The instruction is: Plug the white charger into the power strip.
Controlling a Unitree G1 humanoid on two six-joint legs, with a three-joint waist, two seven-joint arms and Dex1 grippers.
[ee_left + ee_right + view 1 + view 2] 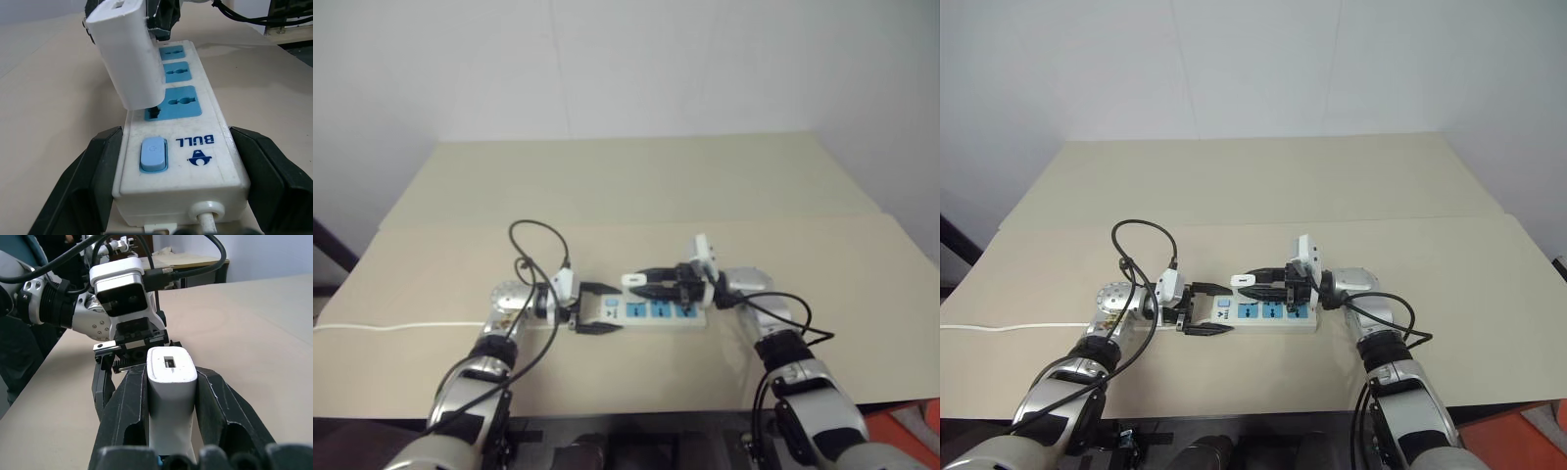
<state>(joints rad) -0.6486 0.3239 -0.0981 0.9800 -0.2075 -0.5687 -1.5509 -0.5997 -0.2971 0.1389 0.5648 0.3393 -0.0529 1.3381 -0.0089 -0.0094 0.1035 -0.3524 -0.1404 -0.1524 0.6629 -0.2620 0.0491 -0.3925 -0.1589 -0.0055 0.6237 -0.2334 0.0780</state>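
- At the left, the switch end of the power strip (651, 311) is clamped by the left gripper (595, 311), one black finger on each long side, as is seen plainly in the left wrist view; the strip is thereby pinned flat on the tan table (636, 186).
- The strip's long axis is laid across the robot, left to right, with its white cord (391, 326) led off the left end toward the table's left edge.
- A blue switch (153, 154) is seen nearest the left gripper, and beyond it three blue sockets in a row, the first socket (182, 102) lying just past the switch.
- Over that first socket the white charger (129, 54) is held tilted, its lower end just at the socket's near edge; it is judged not yet seated.
- At the right, the charger is gripped by the right gripper (658, 286), whose fingers are closed on its two sides and pointed leftward along the strip.
- The coming move is judged to turn on this: the socket lies directly below the charger, so the body must be righted and pressed downward, the right arm alone being placed for it.
- The prongs are hidden beneath the charger's body, so their alignment with the slots cannot be told.
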